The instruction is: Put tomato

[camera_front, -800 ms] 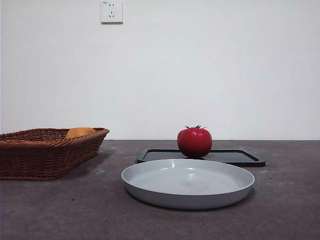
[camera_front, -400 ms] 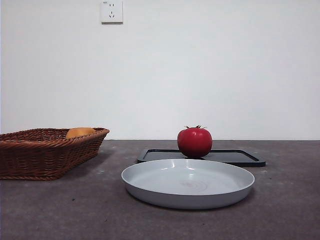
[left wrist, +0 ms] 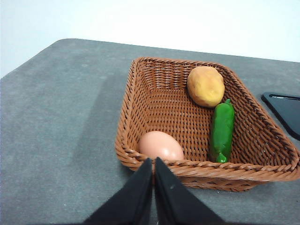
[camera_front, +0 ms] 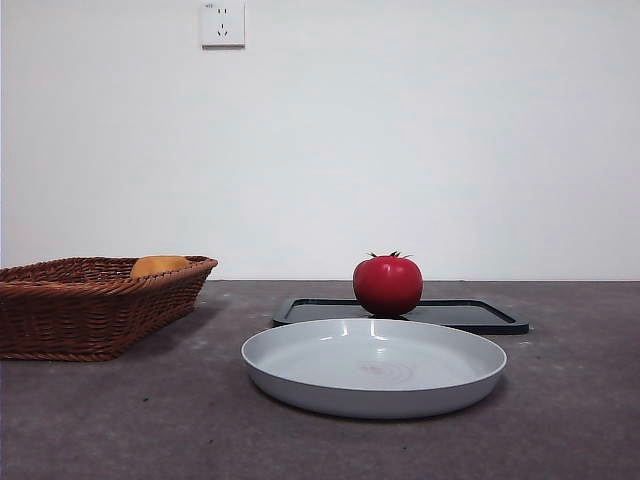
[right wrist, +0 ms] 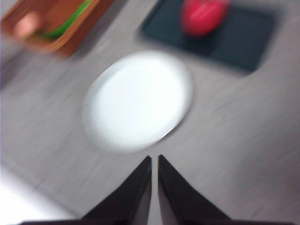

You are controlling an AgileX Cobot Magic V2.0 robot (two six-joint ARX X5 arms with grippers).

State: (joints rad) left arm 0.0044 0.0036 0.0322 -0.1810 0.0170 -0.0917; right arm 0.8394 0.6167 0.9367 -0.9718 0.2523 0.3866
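Front view: tomato (camera_front: 388,284) sits upright on the black tray (camera_front: 480,314), near that tray's middle, directly behind the grey plate (camera_front: 374,365); no arm shows here.
Tomato: untouched, calyx up, nothing leaning on it.
Right gripper (right wrist: 154,161): jaws pressed together, holding nothing, high over the table on the near side of the plate; its view is blurred, so fine detail is lost.
Left gripper (left wrist: 153,164): jaws closed and empty, waiting just outside the near rim of the basket (left wrist: 140,75).
Basket contents: an orange-yellow fruit (left wrist: 205,86), a green pepper (left wrist: 221,130) and an egg (left wrist: 160,145); none belongs to the task.
Step in hand: by my reading, the right arm's approach to the tomato, with the grasp not yet begun.
Doing it well: spread the jaws before descending, come down from above centred on the calyx, and close around the widest part; the skin looks glossy, so an off-centre pinch could let it roll.
Edges: the tray's low raised lip and the plate's rim both lie near the tomato; lift clear of them before moving sideways.
Open room: bare table to the right of the plate and tray; the basket stands well apart on the left.
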